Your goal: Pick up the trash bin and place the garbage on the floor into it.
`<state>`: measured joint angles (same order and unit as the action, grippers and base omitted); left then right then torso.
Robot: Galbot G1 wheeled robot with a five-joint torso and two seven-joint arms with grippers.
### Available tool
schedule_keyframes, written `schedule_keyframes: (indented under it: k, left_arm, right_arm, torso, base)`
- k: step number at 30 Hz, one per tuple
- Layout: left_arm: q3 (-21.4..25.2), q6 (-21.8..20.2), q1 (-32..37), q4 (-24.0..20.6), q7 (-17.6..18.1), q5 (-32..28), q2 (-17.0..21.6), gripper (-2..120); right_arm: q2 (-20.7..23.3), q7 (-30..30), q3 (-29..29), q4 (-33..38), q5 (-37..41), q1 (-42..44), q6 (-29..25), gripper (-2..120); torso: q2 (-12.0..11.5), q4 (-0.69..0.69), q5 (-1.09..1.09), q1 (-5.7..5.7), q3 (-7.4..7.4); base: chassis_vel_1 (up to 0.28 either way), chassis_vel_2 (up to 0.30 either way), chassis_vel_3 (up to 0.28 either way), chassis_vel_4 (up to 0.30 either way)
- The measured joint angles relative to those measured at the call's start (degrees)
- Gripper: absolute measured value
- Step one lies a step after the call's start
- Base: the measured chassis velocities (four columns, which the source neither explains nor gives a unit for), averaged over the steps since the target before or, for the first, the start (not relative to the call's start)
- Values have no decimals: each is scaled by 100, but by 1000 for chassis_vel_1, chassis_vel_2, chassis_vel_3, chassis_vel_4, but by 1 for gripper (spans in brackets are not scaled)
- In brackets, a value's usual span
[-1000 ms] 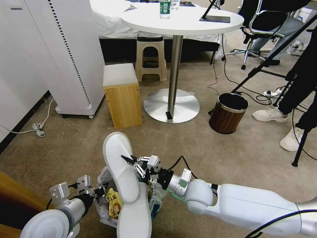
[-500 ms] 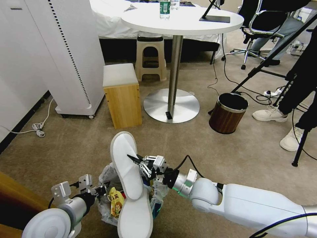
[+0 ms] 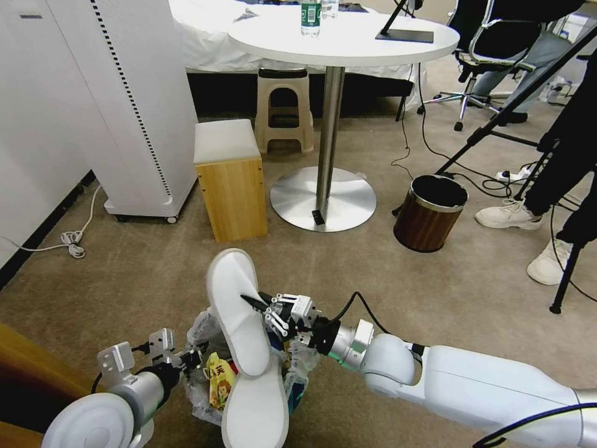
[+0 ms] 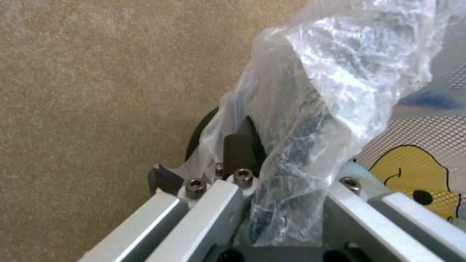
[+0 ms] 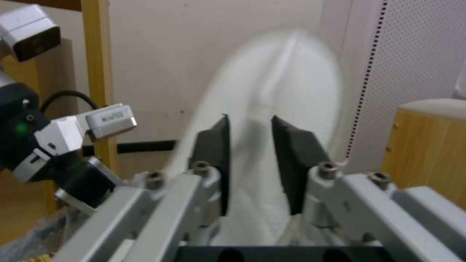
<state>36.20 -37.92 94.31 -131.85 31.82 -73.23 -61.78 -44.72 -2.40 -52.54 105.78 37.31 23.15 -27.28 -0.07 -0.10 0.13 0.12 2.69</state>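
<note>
The trash bin (image 3: pixel 203 398), lined with a crinkled clear bag, is at the bottom of the head view on the tan carpet floor (image 3: pixel 373 280). My left gripper (image 3: pixel 189 359) is shut on its rim; the left wrist view shows the bag (image 4: pixel 330 72) bunched over the fingers (image 4: pixel 238 147). A white slipper (image 3: pixel 236 311) stands upright out of the bin, above a second slipper (image 3: pixel 255 404) and a yellow wrapper (image 3: pixel 217 382). My right gripper (image 3: pixel 258 305) is at the upright slipper's edge. In the right wrist view the blurred slipper (image 5: pixel 286 91) lies between slightly parted fingers (image 5: pixel 213 145).
A brown wood-look bin (image 3: pixel 429 211) stands to the right, near a person's white shoes (image 3: pixel 510 214) and a tripod leg (image 3: pixel 563 283). Ahead are the round table's metal base (image 3: pixel 323 199), a wooden box stool (image 3: pixel 230 186) and a tall white appliance (image 3: pixel 124 106). Cables trail across the carpet.
The right gripper carried the upright slipper a little to the right and lower into the bin, then nearly stopped. The left gripper and bin stayed put.
</note>
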Motion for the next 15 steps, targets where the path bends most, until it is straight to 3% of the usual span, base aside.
schedule_keyframes:
  k: [15]
  left_arm:
    - [12, 14, 37, -87, 0, 36, -41, 0]
  right_arm:
    - [17, -8, 51, 34, -54, 2, -12, 83]
  torso:
    - [0, 0, -1, 0, 0]
  base:
    - [0, 0, 0, 0]
